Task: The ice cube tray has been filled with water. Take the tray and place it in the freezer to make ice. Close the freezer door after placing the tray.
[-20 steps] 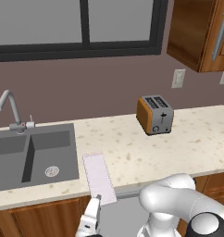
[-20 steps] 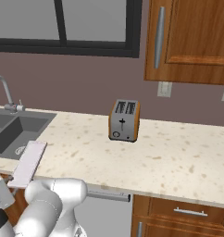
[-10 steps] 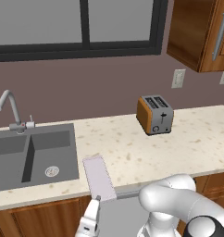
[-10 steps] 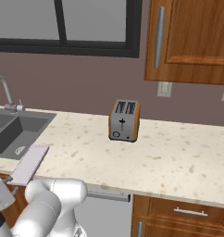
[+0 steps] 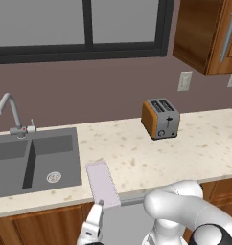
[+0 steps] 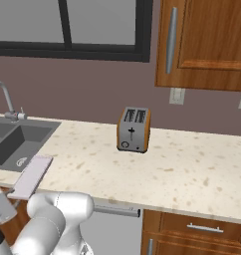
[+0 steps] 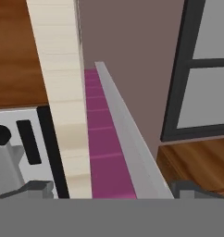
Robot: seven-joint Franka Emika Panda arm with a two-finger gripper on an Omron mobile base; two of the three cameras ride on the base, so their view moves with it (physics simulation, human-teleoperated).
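1. Tool (image 5: 95, 225) sits low at the bottom centre of the left base view, just under the front lip of the surface (image 5: 137, 158), with one white finger reaching up to the near end of the ice cube tray (image 5: 102, 183); its jaws stand spread wide, one on each side of that end, and whether they touch it is hard to tell.
2. From the right base view, the tool is cut off at the lower left corner, but its tips show at the near end of the tray.
3. Just right of the sink (image 5: 34, 160), the tray has its near end overhanging the front edge; in the right base view it shows at the left edge (image 6: 32, 175).
4. Seen from the hand view, the tray runs away up the frame as a purple strip with a pale grey rim (image 7: 104, 139), crossed by pale lines that mark off its compartments.
5. A toaster (image 5: 160, 118) stands well apart from the tray, toward the wall.
6. A faucet (image 5: 10, 112) rises behind the sink, which is partly cut by the left frame edge.
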